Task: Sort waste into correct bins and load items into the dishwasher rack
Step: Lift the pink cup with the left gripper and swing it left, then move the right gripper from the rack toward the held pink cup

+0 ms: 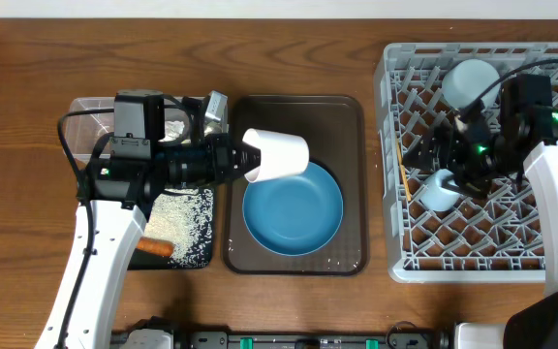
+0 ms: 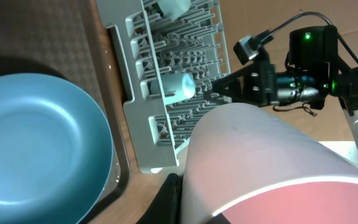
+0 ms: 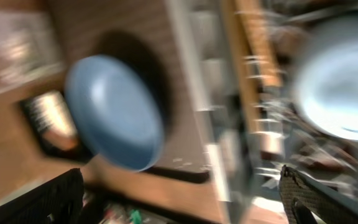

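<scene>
My left gripper [image 1: 248, 161] is shut on the rim of the pink cup [image 1: 277, 155], holding it on its side above the blue plate [image 1: 294, 211]. In the left wrist view the pink cup [image 2: 278, 165] fills the lower right, one black finger [image 2: 166, 200] against its wall, and the blue plate [image 2: 36, 143] lies at the left. My right gripper [image 1: 436, 157] hangs open over the grey dishwasher rack [image 1: 405, 254], next to a light-blue cup [image 1: 441, 190]. A pale bowl [image 1: 471, 81] and wooden chopsticks [image 1: 398, 173] also sit in the rack. The right wrist view is blurred; its fingers [image 3: 303, 196] stand far apart.
The plate rests in a dark brown tray [image 1: 349, 116]. Left of it a black tray [image 1: 190, 254] holds white rice [image 1: 184, 218] and an orange carrot [image 1: 156, 248]. A clear tub [image 1: 87, 114] stands behind, under my left arm. The right arm [image 2: 303, 68] leans over the rack [image 2: 166, 124].
</scene>
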Action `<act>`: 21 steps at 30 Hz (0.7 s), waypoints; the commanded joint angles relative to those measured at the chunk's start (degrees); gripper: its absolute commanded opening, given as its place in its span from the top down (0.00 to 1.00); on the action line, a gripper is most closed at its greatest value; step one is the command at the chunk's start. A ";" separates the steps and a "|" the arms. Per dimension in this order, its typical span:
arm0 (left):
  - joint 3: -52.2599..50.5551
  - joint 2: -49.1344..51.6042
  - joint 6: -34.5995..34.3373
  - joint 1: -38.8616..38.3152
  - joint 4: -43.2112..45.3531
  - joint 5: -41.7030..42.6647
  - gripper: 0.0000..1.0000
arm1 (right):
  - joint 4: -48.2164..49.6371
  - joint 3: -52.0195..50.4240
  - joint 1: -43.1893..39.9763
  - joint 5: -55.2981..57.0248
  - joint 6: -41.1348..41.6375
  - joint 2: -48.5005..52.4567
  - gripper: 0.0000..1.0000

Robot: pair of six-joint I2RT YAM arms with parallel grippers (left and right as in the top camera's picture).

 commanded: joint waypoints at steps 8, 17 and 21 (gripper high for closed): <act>0.46 0.02 -0.48 -0.13 -2.97 7.65 0.94 | -10.69 0.98 2.12 -37.44 -46.60 0.07 0.01; 0.46 0.02 -0.48 -0.24 -2.89 14.23 0.94 | -14.34 0.98 12.74 -45.38 -63.60 0.07 0.01; 0.46 0.00 -0.28 -0.26 -3.15 15.26 0.94 | -13.84 0.98 17.38 -45.81 -68.22 0.07 0.01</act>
